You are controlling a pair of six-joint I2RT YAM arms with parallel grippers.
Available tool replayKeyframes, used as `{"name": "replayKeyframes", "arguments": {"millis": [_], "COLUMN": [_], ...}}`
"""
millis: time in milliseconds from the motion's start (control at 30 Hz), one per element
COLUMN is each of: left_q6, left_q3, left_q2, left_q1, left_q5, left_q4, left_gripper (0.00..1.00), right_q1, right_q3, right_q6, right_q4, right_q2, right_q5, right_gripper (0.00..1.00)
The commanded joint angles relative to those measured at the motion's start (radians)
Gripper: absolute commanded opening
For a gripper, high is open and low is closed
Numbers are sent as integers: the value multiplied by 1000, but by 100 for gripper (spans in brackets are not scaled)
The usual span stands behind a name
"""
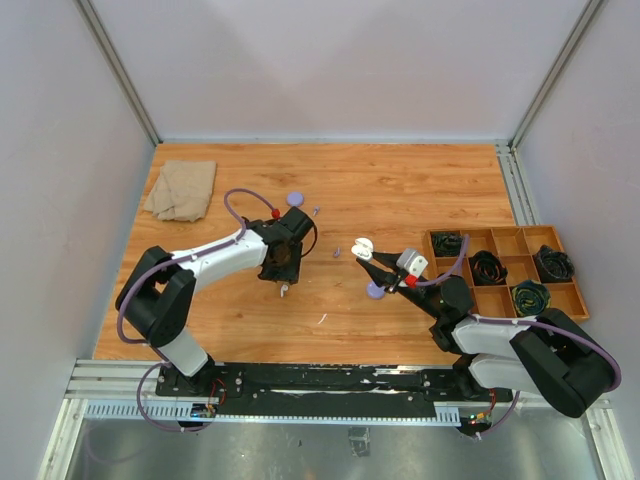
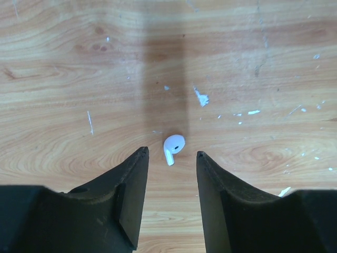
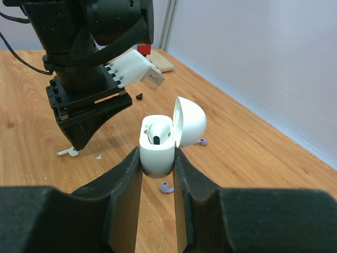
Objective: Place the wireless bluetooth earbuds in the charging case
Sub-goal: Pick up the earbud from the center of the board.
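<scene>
A white earbud (image 2: 174, 147) lies on the wood table just ahead of my left gripper (image 2: 171, 154), whose fingers stand apart on either side of it without touching it. From above, that earbud (image 1: 284, 291) sits just below the left gripper (image 1: 283, 274). My right gripper (image 3: 158, 156) is shut on the white charging case (image 3: 157, 153). The case lid is flipped open and one white earbud (image 3: 158, 132) sits inside. The case (image 1: 362, 246) is held above the table, right of centre.
Two pale purple earbuds (image 3: 166, 187) (image 3: 200, 141) lie on the table beneath and beyond the case. Purple round cases (image 1: 295, 199) (image 1: 375, 290) rest on the wood. A beige cloth (image 1: 180, 190) lies at the back left. At the right is a compartment tray (image 1: 505, 240) with coiled cables.
</scene>
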Motion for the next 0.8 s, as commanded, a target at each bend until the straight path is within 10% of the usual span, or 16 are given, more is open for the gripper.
{"name": "replayKeyframes", "arguments": {"millis": [0, 767], "left_q6": [-36, -32], "left_q3": [49, 74], "left_q2": [49, 154], "left_q1": [-8, -8], "left_q5": [0, 18], "left_q4": [-31, -41], "left_gripper": [47, 34], "right_q1": [13, 13], "right_q3": [-4, -4], "right_q6": [-8, -7], "right_q4": [44, 43], "right_q2": [-12, -13], "right_q5": [-9, -9], "right_gripper": [1, 1]}}
